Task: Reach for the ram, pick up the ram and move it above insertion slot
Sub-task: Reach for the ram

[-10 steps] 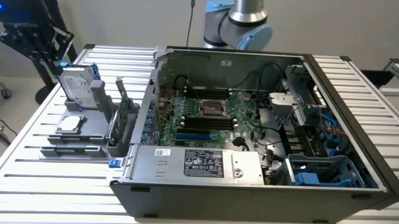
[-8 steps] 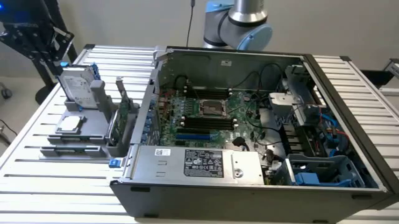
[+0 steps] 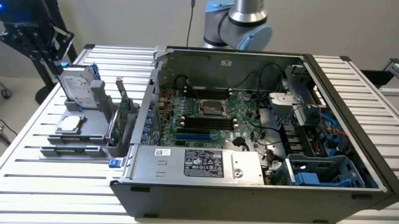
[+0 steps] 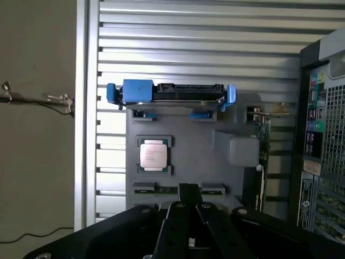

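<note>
"Green stick, the ram [image 4: 168,190]: where does it sit from the tool?"

"Your gripper [image 4: 188,189] is sighted right on it. In the wrist view the tip lines up with about the middle of the ram's length, so I judge it lies straight ahead along your approach line, with little sideways offset. I cannot say how much height separates them. The broad sweep of slatted table [image 4: 215,32] in that view suggests they are well apart."

"And where on the table?"

"It stands on edge in the slot at the near end of the grey holder [image 4: 197,162]. The holder lies to the exterior view's left of the computer case [image 3: 249,186]. Going far along the holder from the ram you meet the processor chip [image 4: 153,155], then the hard drive [image 4: 172,96]."

"Which way does it run?"

"Its long axis goes left to right across the holder, parallel to the hard drive's long side and square to the case wall. Its broad faces look near and far."

"Tool state?"

"Clenched, as far as I can read it. The fingers [image 4: 175,226] converge to a single tip with nothing between them. The ram is seated in its slot, untouched."
</note>
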Robot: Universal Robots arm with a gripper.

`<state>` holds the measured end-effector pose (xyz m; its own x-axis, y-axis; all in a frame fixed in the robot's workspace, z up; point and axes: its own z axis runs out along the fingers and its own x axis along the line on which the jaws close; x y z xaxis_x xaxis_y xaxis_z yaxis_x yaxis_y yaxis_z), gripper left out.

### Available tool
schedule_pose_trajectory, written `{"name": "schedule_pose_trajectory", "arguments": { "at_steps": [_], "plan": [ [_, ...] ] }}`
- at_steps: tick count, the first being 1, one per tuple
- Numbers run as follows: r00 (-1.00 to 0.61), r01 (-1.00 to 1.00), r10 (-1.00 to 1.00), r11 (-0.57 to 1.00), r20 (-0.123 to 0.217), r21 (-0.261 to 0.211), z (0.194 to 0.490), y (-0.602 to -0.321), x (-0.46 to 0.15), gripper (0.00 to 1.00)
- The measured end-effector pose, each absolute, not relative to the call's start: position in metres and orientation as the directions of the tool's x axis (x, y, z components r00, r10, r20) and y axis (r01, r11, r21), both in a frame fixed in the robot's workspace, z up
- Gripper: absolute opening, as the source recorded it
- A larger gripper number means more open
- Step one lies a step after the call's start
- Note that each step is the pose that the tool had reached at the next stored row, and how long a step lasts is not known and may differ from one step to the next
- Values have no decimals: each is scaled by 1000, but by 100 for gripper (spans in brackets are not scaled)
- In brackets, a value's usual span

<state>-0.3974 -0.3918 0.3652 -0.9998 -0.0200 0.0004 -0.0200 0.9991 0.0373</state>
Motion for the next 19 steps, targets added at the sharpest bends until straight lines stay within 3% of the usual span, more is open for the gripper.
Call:
{"name": "schedule_pose_trajectory", "arguments": {
  "at_steps": [4, 19],
  "plan": [
    [-1000, -20, -20, 999, 1, 37, 365, -393, -398, 11],
    [-1000, -20, -21, 999, 4, 37, 365, -456, -394, 11]
  ]
}}
